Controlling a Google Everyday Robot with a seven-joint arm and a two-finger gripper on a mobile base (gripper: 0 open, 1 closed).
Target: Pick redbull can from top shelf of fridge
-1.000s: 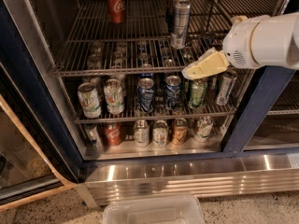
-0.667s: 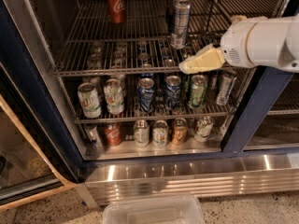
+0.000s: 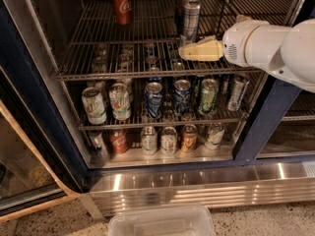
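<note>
The redbull can [image 3: 190, 19] stands upright on the top shelf [image 3: 123, 48] of the fridge [image 3: 29, 82], right of the middle. It is tall, slim and silver with blue panels. My gripper [image 3: 184, 52] reaches in from the right on a white arm. Its cream fingers [image 3: 202, 50] point left, just below and in front of the can's base. A red Coca-Cola can [image 3: 121, 4] stands at the back left of the same shelf. More dark cans stand behind the redbull can.
Two lower wire racks [image 3: 162, 119] hold several cans in rows. The ribbed steel base panel [image 3: 197, 186] runs below. A clear plastic bin [image 3: 162, 222] sits on the floor in front. The open glass door [image 3: 19, 176] hangs at the left. A navy post [image 3: 268, 117] stands at the right.
My gripper has moved level at the front of the top shelf, closer to the redbull can.
</note>
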